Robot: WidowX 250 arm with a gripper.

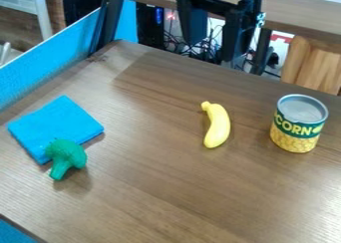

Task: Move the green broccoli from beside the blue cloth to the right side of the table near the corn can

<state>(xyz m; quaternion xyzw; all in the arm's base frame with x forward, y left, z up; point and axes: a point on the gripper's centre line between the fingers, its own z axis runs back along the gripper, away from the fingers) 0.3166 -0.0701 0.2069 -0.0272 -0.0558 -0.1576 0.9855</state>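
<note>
At the left of a brown wooden table (153, 187), a folded blue cloth (57, 120) is laid flat; it looks soft and limp, best pinched at a raised edge. Its near right edge is overlapped by the head of a green toy broccoli (65, 155), whose stalk points toward the viewer. Above the far edge, near top centre, the black gripper (212, 48) is seen with its fingers spread wide and nothing held. Nearest to it, right of centre, a yellow toy banana (218, 126) is lying with its stem end away from the viewer; it is probably light, firm and slightly slippery, best gripped across its thick middle. At the right, a corn can (299, 123) is standing upright, likely rigid and smooth, to be grasped around its sides if narrow enough.
</note>
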